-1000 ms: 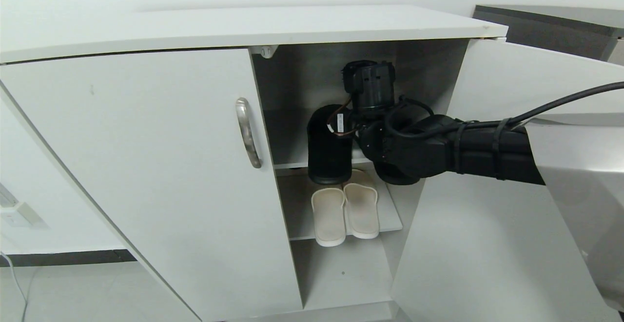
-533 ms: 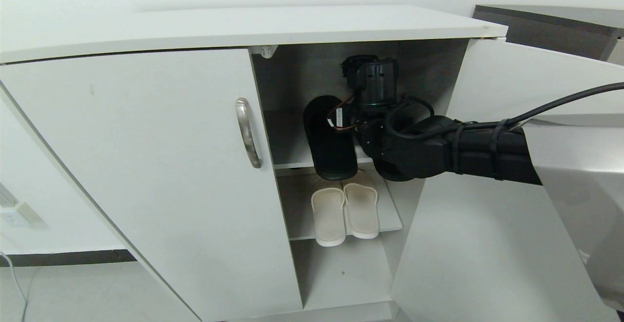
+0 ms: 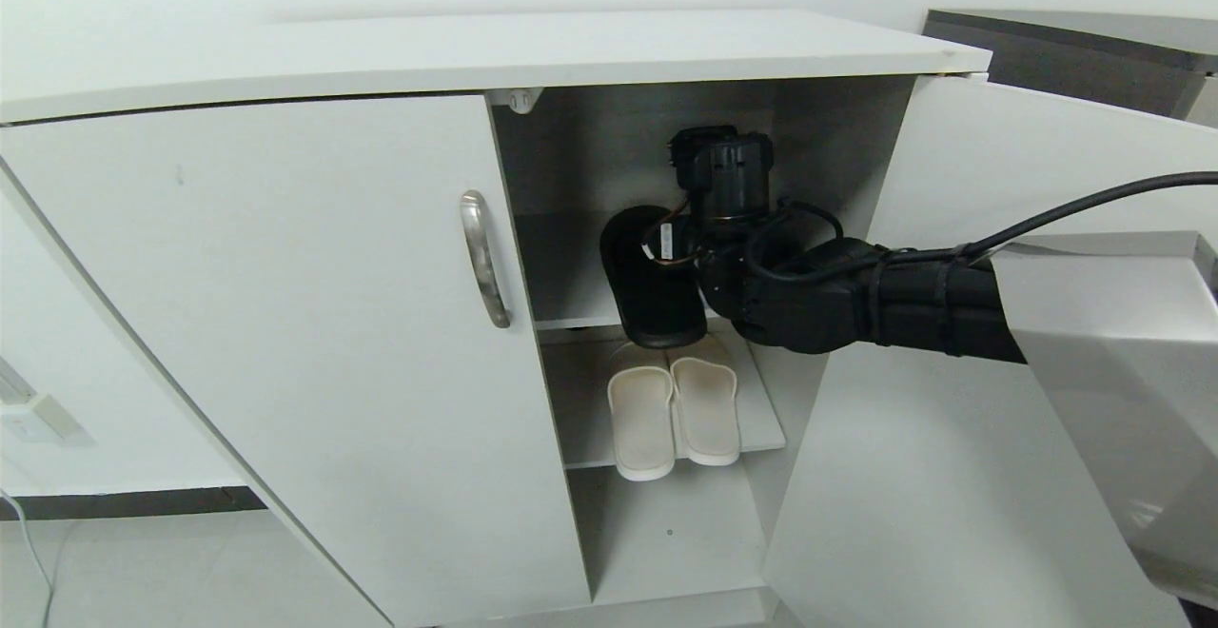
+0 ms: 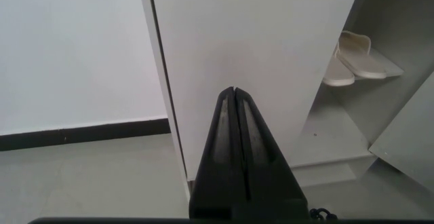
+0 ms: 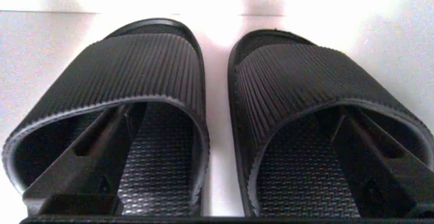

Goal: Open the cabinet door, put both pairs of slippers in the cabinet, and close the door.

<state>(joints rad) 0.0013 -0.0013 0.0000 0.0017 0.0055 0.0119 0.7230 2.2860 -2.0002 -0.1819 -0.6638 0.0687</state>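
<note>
A: Cabinet [image 3: 476,48] status?
B: R door [image 3: 952,476] swung wide open, L door [image 3: 285,323] shut, metal handle [image 3: 483,259] on its inner edge.
A: Black slippers?
B: Black slippers [image 3: 650,276] are in the open half at upper shelf [image 3: 561,295] level, w/ the R end effector's open fingers inside them. Heel end sticks out past that shelf's front edge, directly above the cream slippers [image 3: 674,409].
A: Grip?
B: Fingers [image 5: 95,163] are spread, one pushed under each strap, w/ the pair's inner walls loose btw them. Pair is side by side, toes away from the wrist. Can't tell if the soles rest on the shelf.
A: And the cream ones?
B: Flat, side by side & touching, on the middle shelf [image 3: 761,428], heels a bit over its front edge.
A: L side?
B: L end effector [image 4: 234,91] is outside, facing the shut L door, fingers pressed together w/ nothing btw them.
</note>
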